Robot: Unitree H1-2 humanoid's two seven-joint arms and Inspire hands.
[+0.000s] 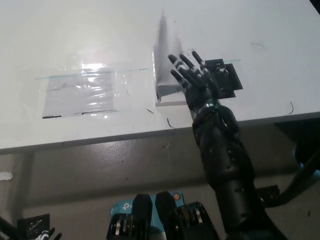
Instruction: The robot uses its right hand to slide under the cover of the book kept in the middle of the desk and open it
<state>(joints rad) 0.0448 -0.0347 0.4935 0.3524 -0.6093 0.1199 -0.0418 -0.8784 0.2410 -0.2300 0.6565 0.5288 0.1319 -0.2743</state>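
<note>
A white book [161, 92] lies in the middle of the white desk [260, 35], near its front edge. Its cover [164, 45] stands raised almost upright and looks blurred. My black right hand [192, 75] reaches in from the bottom right, open with fingers spread. Its fingertips [175, 62] rest against the right side of the lifted cover, over the book's pages. My black left hand shows at the bottom left of the head view.
A clear plastic sheet [82, 92] is taped flat on the desk left of the book. A black tag [227, 77] lies right of my hand. The desk's front edge [100, 140] runs across the picture, with grey floor below it.
</note>
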